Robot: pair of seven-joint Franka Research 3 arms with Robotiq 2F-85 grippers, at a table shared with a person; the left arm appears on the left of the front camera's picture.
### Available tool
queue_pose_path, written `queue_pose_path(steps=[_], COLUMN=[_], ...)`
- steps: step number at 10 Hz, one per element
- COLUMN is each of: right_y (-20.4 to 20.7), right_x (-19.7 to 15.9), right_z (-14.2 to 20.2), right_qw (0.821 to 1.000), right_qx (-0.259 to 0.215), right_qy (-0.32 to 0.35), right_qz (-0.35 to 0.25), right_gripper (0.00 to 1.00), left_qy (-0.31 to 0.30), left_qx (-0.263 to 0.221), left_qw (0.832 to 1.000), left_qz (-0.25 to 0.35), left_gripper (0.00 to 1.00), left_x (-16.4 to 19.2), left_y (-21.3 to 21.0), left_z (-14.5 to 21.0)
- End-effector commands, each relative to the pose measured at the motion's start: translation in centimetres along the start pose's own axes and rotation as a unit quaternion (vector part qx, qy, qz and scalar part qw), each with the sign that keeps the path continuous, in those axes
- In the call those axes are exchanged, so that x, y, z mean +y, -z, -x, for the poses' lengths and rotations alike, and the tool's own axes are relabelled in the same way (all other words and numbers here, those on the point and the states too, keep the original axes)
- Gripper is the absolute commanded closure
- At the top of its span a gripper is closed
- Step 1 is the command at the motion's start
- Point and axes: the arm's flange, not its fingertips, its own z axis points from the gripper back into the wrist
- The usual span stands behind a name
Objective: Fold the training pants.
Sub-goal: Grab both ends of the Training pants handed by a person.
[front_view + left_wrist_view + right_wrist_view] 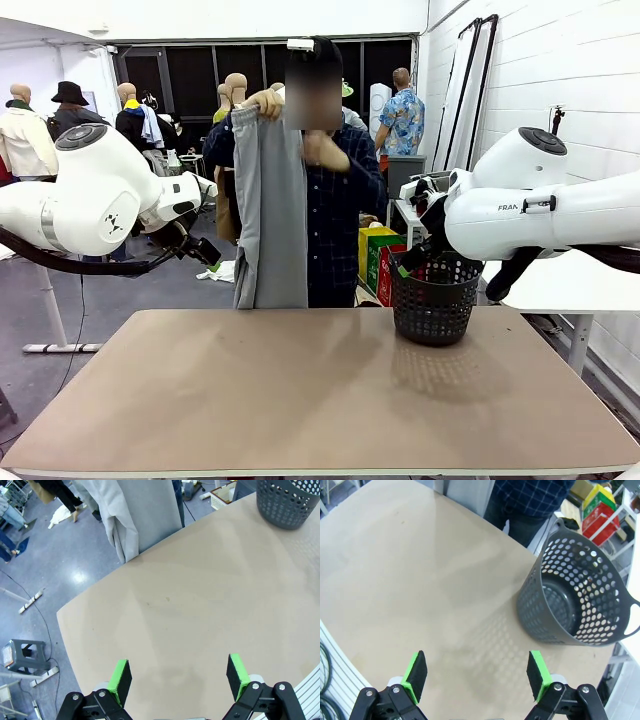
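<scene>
One tan desk (300,400) with rounded corners, spanning the foreground.

Two white robot arms, both raised above the desk: left arm (90,195) coming in from picture left, right arm (540,210) from picture right.

One person (345,200) in a dark checked shirt, standing behind the desk's far edge.

One pair of light grey training pants (270,210), off the desk. Held up at the waistband by the person's hand (265,103). Hanging straight down in front of the person, lower ends dropping behind the far edge.

One dark perforated basket (433,295), upright on the far right part of the desk, its rim partly covered in the front view by the right arm's wrist.

One grey stool (22,655) on the floor beside the desk.

Two pincers, each with two green pads. Left pincer (179,675) released, jaws wide apart, hovering over bare desk. Right pincer (476,676) also released and wide, above the desk, with the basket close ahead on one side.
</scene>
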Motion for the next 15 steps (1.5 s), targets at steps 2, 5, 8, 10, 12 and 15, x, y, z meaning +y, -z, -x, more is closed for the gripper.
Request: queue_pose_path(steps=[2, 5, 8, 10, 12, 15], right_y=[-0.07, -0.07, -0.07, -0.07, -0.07, -0.07], right_x=[0.00, 0.00, 0.00, 0.00, 0.00, 0.00], right_z=[-0.06, -0.06, -0.06, -0.06, -0.06, -0.06], right_qw=[1.000, 1.000, 1.000, 1.000, 1.000, 1.000], right_qx=[-0.001, -0.001, -0.001, -0.001, -0.001, -0.001], right_qy=[0.002, 0.002, 0.002, 0.002, 0.002, 0.002], right_qz=[0.000, 0.000, 0.000, 0.000, 0.000, 0.000], right_gripper=[0.00, 0.00, 0.00, 0.00, 0.00, 0.00], left_qy=[0.001, 0.001, 0.001, 0.001, 0.001, 0.001], left_qx=[-0.001, -0.001, -0.001, -0.001, -0.001, -0.001], left_qw=[1.000, 1.000, 1.000, 1.000, 1.000, 1.000], left_qz=[0.001, 0.001, 0.001, 0.001, 0.001, 0.001], left_gripper=[0.00, 0.00, 0.00, 0.00, 0.00, 0.00], left_x=[-0.02, -0.02, -0.02, -0.02, -0.02, -0.02], left_y=[-0.05, -0.05, -0.05, -0.05, -0.05, -0.05], left_z=[-0.01, -0.01, -0.01, -0.01, -0.01, -0.01])
